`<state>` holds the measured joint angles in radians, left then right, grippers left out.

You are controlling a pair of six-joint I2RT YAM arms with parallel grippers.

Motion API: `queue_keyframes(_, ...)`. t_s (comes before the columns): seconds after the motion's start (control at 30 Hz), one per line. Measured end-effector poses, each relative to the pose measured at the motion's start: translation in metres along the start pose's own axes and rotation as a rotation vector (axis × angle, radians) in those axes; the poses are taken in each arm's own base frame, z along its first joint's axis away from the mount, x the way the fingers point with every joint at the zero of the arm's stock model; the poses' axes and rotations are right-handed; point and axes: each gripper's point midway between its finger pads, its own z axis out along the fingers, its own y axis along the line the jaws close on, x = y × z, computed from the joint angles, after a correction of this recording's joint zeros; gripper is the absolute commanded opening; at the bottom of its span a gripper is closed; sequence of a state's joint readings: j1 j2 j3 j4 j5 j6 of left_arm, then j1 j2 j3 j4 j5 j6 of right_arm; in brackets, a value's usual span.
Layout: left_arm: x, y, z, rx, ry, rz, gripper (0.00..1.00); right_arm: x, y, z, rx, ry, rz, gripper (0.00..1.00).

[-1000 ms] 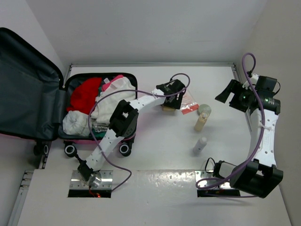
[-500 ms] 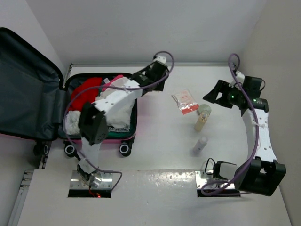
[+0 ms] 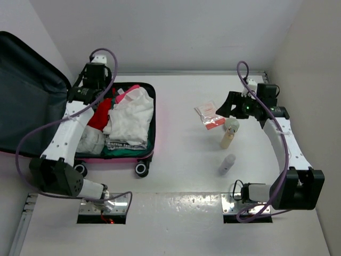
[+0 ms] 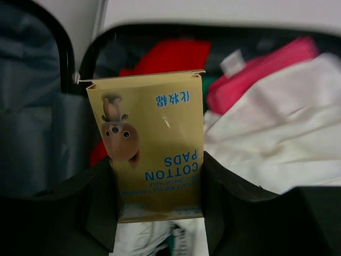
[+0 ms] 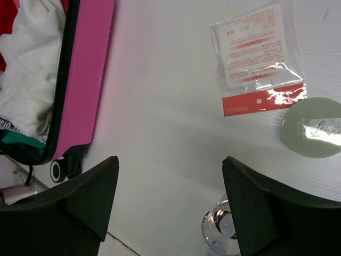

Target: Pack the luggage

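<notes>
top external, white table (image 3: pixel 181 176), pale walls (image 3: pixel 160 32), open pink luggage (image 3: pixel 32 112)

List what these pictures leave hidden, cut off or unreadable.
Left wrist: the cotton pads box, clamped in the left gripper, blocks the luggage contents behind it.
Top external: the left arm covers that box.
Right wrist: the clear bottle is partly hidden behind a finger of the right gripper.
Right wrist: the sachet print is too small to read.

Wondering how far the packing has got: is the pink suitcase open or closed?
Open: the luggage has its lid swung out left, clothes showing inside.
</notes>
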<state>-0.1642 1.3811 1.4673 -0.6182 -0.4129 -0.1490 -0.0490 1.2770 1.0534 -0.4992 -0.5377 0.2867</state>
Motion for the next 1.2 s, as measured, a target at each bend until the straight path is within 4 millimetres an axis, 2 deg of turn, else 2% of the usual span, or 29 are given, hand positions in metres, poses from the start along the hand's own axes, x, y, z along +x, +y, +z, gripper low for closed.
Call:
queue_keyframes(0.2, 0.098, 0.041, 0.058, 0.001, 0.307, 0.157, 0.22, -0.009, -0.001, 0.000, 0.007, -0.009, -0.032, 0.78)
queue_keyframes(0.3, 0.129, 0.049, 0.083, 0.024, 0.397, 0.208, 0.53, -0.010, -0.001, -0.002, 0.012, -0.008, -0.044, 0.78)
queue_keyframes(0.33, 0.136, 0.050, 0.090, 0.032, 0.418, 0.219, 0.70, -0.011, -0.001, -0.003, 0.013, -0.008, -0.049, 0.78)
queue_keyframes(0.4, 0.146, 0.049, 0.100, 0.059, 0.442, 0.237, 0.84, -0.012, -0.001, -0.004, 0.014, -0.006, -0.057, 0.79)
queue_keyframes(0.5, 0.141, 0.041, 0.103, 0.129, 0.428, 0.242, 1.00, -0.013, -0.001, -0.006, 0.018, -0.005, -0.068, 0.79)
queue_keyframes(0.57, 0.112, 0.030, 0.103, 0.186, 0.355, 0.235, 1.00, -0.012, -0.003, -0.008, 0.023, -0.002, -0.069, 0.80)
queue_keyframes(0.63, 0.067, 0.015, 0.099, 0.256, 0.232, 0.244, 1.00, -0.013, -0.006, -0.012, 0.034, -0.007, -0.065, 0.80)
queue_keyframes(0.7, 0.019, -0.012, 0.077, 0.373, 0.075, 0.278, 1.00, -0.016, -0.011, -0.019, 0.046, -0.024, -0.055, 0.80)
queue_keyframes(0.77, -0.019, -0.050, 0.038, 0.536, -0.086, 0.325, 1.00, -0.019, -0.016, -0.029, 0.053, -0.056, -0.038, 0.79)
queue_keyframes(0.83, -0.039, -0.093, -0.009, 0.723, -0.210, 0.377, 0.95, -0.018, -0.022, -0.041, 0.058, -0.086, -0.012, 0.79)
queue_keyframes(0.9, -0.044, -0.144, -0.056, 0.925, -0.317, 0.452, 0.88, -0.016, -0.031, -0.054, 0.078, -0.110, 0.030, 0.79)
queue_keyframes(0.93, -0.039, -0.165, -0.071, 1.007, -0.346, 0.479, 0.86, -0.015, -0.035, -0.058, 0.085, -0.118, 0.046, 0.78)
queue_keyframes(1.0, -0.014, -0.211, -0.100, 1.173, -0.375, 0.539, 0.81, -0.010, -0.044, -0.067, 0.102, -0.127, 0.096, 0.78)
queue_keyframes(1.1, 0.058, -0.267, -0.120, 1.376, -0.327, 0.604, 0.75, 0.001, -0.057, -0.077, 0.134, -0.122, 0.167, 0.78)
queue_keyframes(1.2, 0.126, -0.300, -0.127, 1.516, -0.268, 0.651, 0.72, 0.011, -0.063, -0.087, 0.161, -0.108, 0.228, 0.74)
